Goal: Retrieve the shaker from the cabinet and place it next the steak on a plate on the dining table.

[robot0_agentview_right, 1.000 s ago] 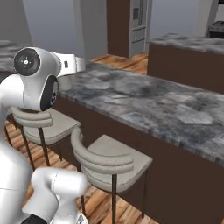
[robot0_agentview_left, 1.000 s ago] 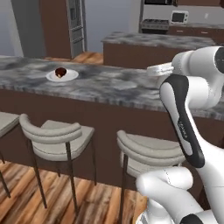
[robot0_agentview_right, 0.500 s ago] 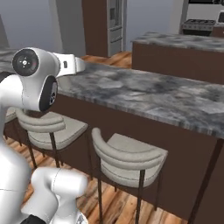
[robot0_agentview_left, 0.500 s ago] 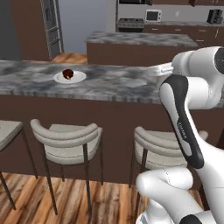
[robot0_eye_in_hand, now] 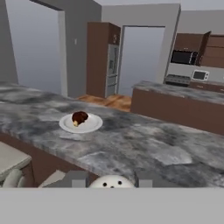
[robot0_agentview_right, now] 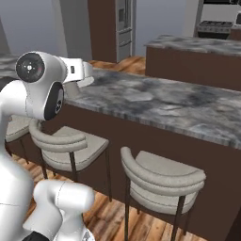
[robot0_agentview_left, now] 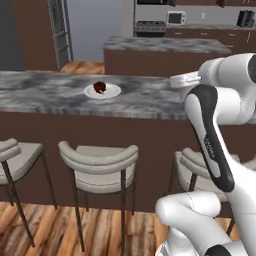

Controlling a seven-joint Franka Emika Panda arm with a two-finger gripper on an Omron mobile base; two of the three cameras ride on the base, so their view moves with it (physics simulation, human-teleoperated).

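Observation:
At the bottom of the hand view the rounded off-white top of the shaker sits between the two dark fingertips, and my gripper is shut on it. Ahead and to the left, the white plate rests on the grey marbled dining table with the dark steak on it. From the left base view the plate and steak lie left of my gripper, which hovers over the table's near side. The dark brown wall cabinet hangs far back.
Padded beige stools line the table's near side. A shorter island counter stands behind it, with a steel fridge, a stove and a small microwave along the back wall.
The stools have slid right in both base views, so the base has driven along the table. The grip on the shaker is unchanged.

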